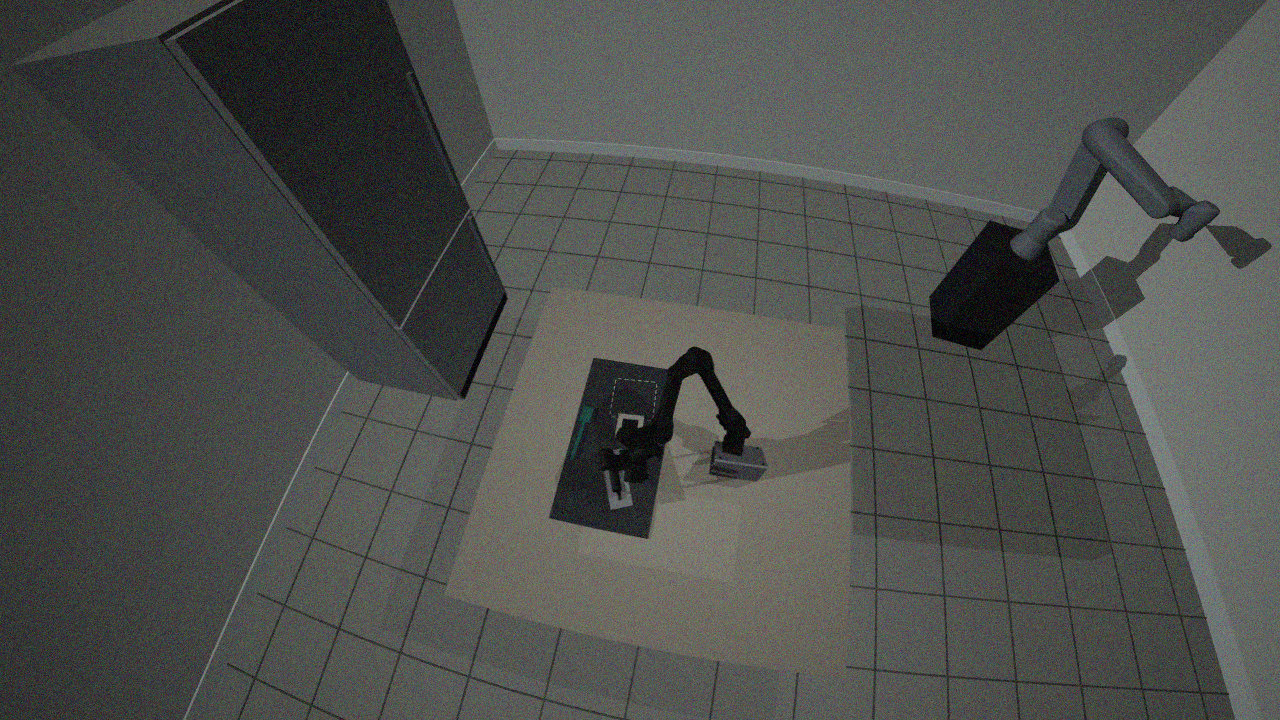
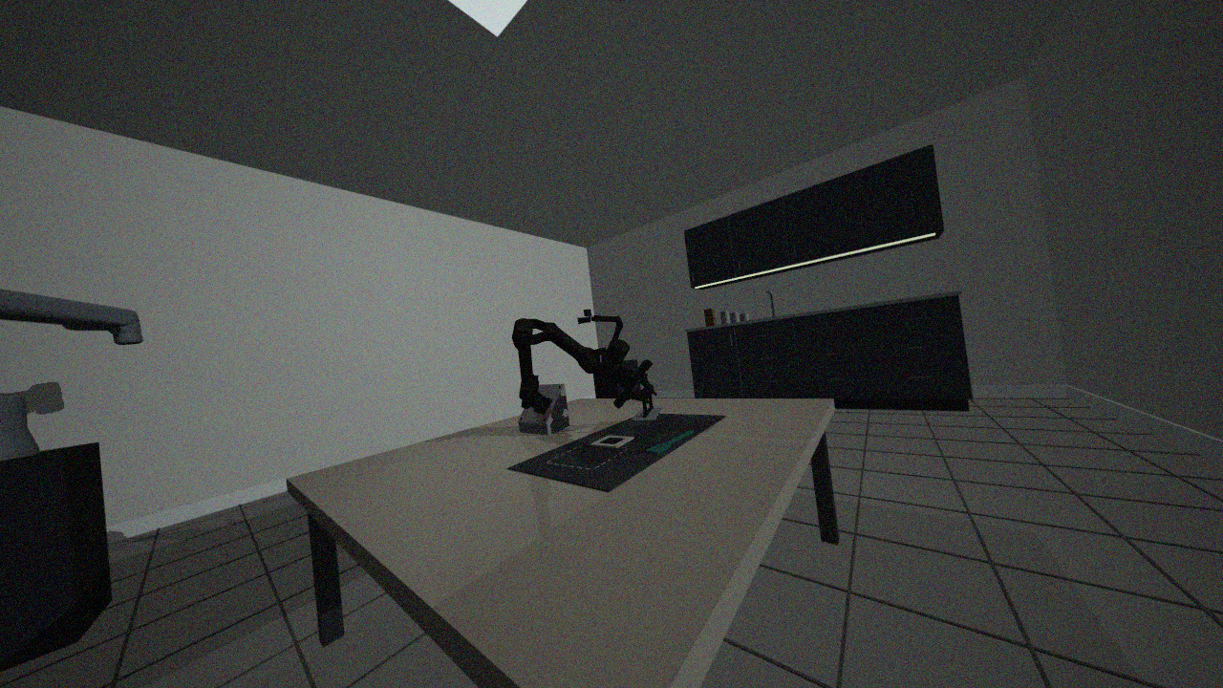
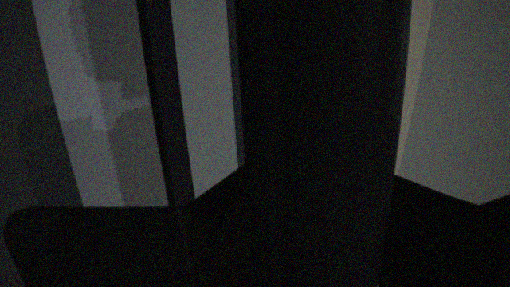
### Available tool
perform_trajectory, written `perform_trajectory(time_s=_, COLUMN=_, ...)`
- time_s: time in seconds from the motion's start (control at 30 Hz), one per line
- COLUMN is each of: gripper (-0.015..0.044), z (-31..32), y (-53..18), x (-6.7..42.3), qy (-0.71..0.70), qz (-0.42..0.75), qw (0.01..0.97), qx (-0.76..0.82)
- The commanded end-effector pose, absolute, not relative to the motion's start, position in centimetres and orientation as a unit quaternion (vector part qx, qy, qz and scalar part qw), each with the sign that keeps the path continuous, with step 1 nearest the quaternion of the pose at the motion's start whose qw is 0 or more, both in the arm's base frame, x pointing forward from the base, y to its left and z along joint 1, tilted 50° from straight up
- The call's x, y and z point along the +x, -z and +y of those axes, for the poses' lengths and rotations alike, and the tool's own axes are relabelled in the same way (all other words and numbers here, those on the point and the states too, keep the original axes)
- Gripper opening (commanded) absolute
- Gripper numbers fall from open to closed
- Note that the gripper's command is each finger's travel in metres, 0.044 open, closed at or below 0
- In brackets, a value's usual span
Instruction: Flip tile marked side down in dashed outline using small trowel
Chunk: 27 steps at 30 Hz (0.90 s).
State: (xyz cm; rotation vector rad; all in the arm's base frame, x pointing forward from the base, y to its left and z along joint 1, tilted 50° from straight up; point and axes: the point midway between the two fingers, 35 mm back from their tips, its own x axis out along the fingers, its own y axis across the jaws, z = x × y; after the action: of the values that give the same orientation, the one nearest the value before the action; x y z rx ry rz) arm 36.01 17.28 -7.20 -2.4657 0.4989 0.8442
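Table [image 1: 716,555]: a pale wooden top is standing in the middle of a tiled floor, with open floor lying on every side of it.
Mat [image 1: 590,483]: a dark strip is lying on the table's left half as the top view shows it, stopping well short of the table edges.
Dashed outline [image 1: 637,396]: it is sitting at the mat's far end, with nothing lying inside it.
Tile [image 1: 633,422]: a white-bordered square with a dark middle is lying flat on the mat, just beside the outline and not in it.
Teal strip [image 1: 581,428]: it is running along the mat's outer long edge, apart from the tile.
Arm [image 1: 707,385]: it is rising from its grey base [image 1: 751,462] on the table beside the mat, arching over and reaching down across the mat's middle.
Gripper [image 1: 619,467]: the jaws are closing partway on something and holding it; the trowel [image 1: 617,488] is the thing gripped, its pale blade hanging at the mat's near end.
Wrist view: the gripper's dark body is filling most of it, so the grip itself is not showing.
Tall cabinet [image 1: 340,179]: it is standing on the floor past the table's corner, well apart from the arm.
Second arm [image 1: 1109,170]: a grey one is standing on a dark pedestal [image 1: 984,286] by the wall, well away from the table.
Counter [image 2: 829,351]: it is running along the back wall under dark wall cupboards.
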Motion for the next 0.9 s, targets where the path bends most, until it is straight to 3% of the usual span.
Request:
perform_trajectory(time_s=0.0, gripper=0.0, z=16.3, y=5.4, x=35.7, qy=-0.267, qz=0.193, qw=0.283, qx=-0.901)
perform_trajectory(time_s=0.33, gripper=0.0, z=13.6, y=2.9, x=34.5, qy=-0.19, qz=0.218, qw=0.351, qx=-0.891)
perform_trajectory(time_s=0.87, gripper=0.0, z=13.2, y=3.5, x=34.6, qy=-0.188, qz=0.218, qw=0.352, qx=-0.89)
